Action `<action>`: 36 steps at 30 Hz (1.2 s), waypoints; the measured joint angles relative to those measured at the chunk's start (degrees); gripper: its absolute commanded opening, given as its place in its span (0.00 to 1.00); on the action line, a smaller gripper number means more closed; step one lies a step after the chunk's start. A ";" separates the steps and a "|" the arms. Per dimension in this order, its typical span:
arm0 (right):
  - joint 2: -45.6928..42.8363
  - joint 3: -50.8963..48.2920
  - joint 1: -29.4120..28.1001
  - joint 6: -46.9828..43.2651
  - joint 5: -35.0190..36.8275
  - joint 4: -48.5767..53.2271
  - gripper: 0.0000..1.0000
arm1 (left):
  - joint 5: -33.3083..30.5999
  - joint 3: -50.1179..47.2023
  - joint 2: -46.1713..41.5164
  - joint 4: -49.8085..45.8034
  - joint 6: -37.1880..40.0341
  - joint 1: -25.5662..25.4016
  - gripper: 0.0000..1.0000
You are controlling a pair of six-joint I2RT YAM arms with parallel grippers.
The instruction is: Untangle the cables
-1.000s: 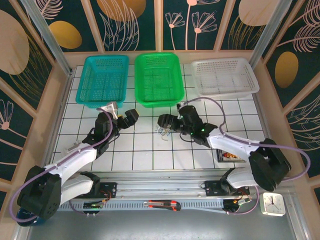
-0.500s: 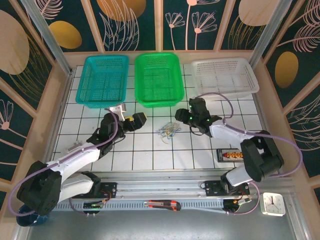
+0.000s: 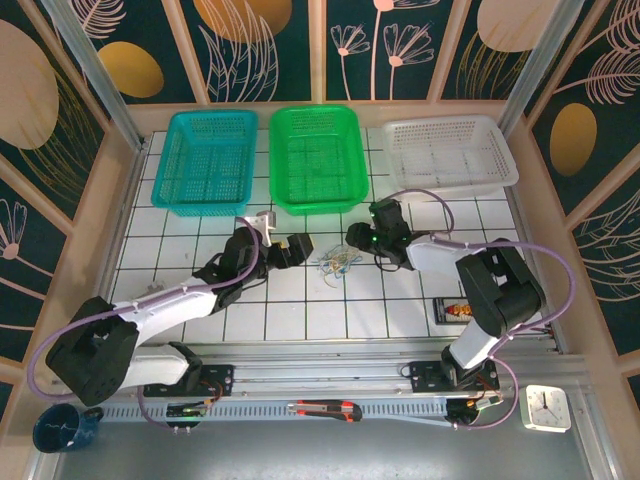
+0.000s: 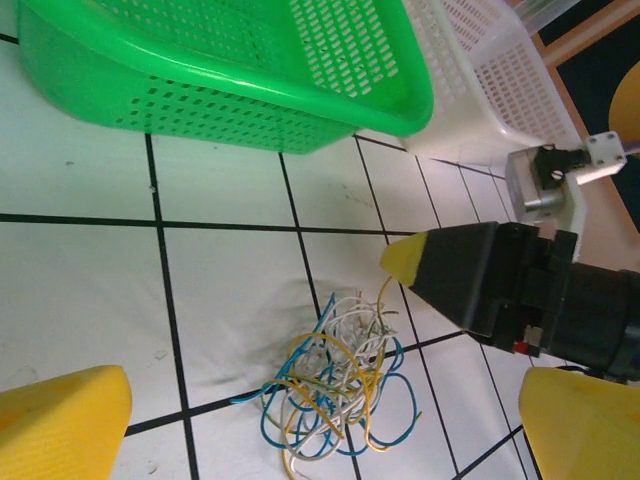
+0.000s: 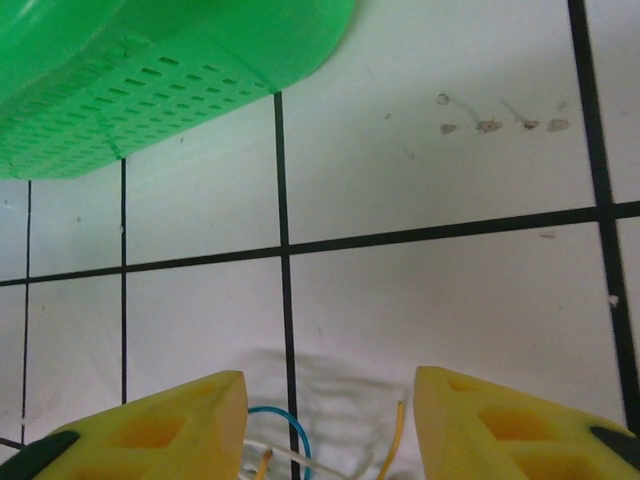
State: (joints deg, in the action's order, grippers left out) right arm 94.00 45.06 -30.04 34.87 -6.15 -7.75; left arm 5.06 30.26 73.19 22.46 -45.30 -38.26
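The cables (image 3: 338, 263) lie as one small tangle of thin white, blue and yellow loops on the gridded table, in front of the green basket. In the left wrist view the tangle (image 4: 335, 385) sits between my wide-apart left fingertips (image 4: 60, 420). My left gripper (image 3: 292, 250) is open just left of the tangle, touching nothing. My right gripper (image 3: 358, 238) is at the tangle's right edge, and its yellow tip (image 4: 405, 258) hangs over the loops. Its jaws (image 5: 330, 420) stand apart, with a blue loop (image 5: 290, 425) and yellow and white ends between them, unclamped.
Three baskets line the back: teal (image 3: 205, 160), green (image 3: 315, 158) and white (image 3: 450, 153). The green basket's wall (image 5: 120, 90) is close behind the right gripper. A dark packet (image 3: 460, 310) lies on the table at right. A cutter (image 3: 320, 408) and clock (image 3: 545, 408) sit by the front rail.
My right gripper moved right and down to the tangle's right edge with narrower jaws. My left gripper slid right, up to the tangle.
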 measured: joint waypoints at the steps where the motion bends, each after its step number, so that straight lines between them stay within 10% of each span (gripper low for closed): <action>1: 0.42 0.15 0.00 -0.07 -0.17 -0.28 0.33 | -0.04 0.11 0.13 0.00 0.02 -0.09 0.99; 6: 1.75 0.85 0.00 -0.15 -1.73 -1.38 0.00 | -0.74 0.20 0.48 -0.02 0.15 -0.17 0.99; 36: -8.85 3.34 -7.43 3.87 -7.48 -2.58 0.00 | 1.22 0.70 6.93 0.85 17.51 -1.29 0.99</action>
State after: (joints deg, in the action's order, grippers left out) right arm 85.14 48.40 -37.47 38.74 -13.63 -10.33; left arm 6.28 30.96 80.12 23.31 -27.79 -39.55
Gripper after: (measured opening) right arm 0.051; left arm 0.988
